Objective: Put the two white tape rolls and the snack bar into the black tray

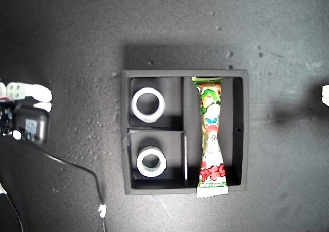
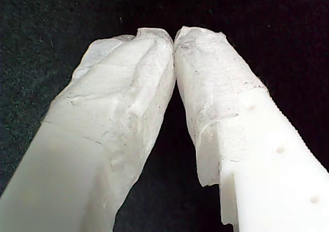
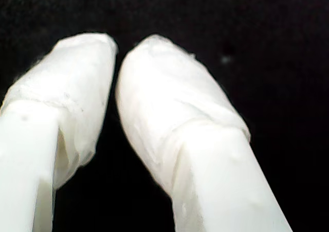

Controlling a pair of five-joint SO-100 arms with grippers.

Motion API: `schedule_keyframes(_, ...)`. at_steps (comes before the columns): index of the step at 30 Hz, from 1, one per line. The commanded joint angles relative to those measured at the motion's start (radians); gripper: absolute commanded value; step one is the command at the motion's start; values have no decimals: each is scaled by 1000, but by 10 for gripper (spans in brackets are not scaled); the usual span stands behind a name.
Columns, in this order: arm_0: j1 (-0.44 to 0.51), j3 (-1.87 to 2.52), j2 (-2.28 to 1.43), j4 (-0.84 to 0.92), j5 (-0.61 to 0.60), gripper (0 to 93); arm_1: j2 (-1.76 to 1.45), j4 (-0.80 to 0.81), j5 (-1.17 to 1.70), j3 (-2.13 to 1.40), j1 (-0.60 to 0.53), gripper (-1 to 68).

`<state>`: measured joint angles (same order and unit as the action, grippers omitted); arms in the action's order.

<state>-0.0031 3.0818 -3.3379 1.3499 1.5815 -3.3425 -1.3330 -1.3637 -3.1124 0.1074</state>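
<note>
All three items look placed in the square matte black tray [image 1: 125,134]: the larger all-white tape ring [image 1: 148,104] and smaller green-cored ring [image 1: 151,162] each fill a small compartment, while the long cartoon-printed snack bar [image 1: 211,137] lies in the long one, its end overhanging the wall. My first hand [image 2: 174,36] is closed and empty; my second hand [image 3: 117,49] seems nearly closed, holding nothing. The dark table [image 1: 61,36] is open around the tray.
</note>
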Motion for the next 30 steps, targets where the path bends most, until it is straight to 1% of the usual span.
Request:
schedule_keyframes(1,11,57,-51,44,74,6,0,-9,-6,-12,-8,6)
schedule_keyframes(4,-12,57,-51,44,58,7,0,-9,8,-12,-9,6)
schedule_keyframes(8,6,57,-51,44,34,6,-5,-8,8,-12,-11,6)
schedule_keyframes(10,6,57,-51,44,-28,6,-5,-8,8,-12,-11,6)
schedule_keyframes(12,9,57,-51,44,-115,6,-5,-8,8,-12,-11,6)
schedule_keyframes(13,20,57,-51,44,-130,6,-5,-8,8,-12,-11,6)
schedule_keyframes(14,32,57,-51,44,-120,6,-5,-8,8,-12,-11,6)
schedule_keyframes(17,35,57,-51,44,-140,6,-5,-8,8,-12,-11,6)
schedule_keyframes(20,35,57,-51,44,-109,6,-5,-8,8,-12,-11,7)
schedule_keyframes(22,35,57,-51,44,-144,6,-5,-8,8,-12,-11,7)
schedule_keyframes(24,35,57,-51,44,-242,6,-5,-8,8,-12,-11,7)
schedule_keyframes(25,35,57,-51,44,-258,6,-5,-8,8,-12,-11,7)
schedule_keyframes(30,35,57,-51,44,-250,6,-5,-8,8,-12,-12,7)
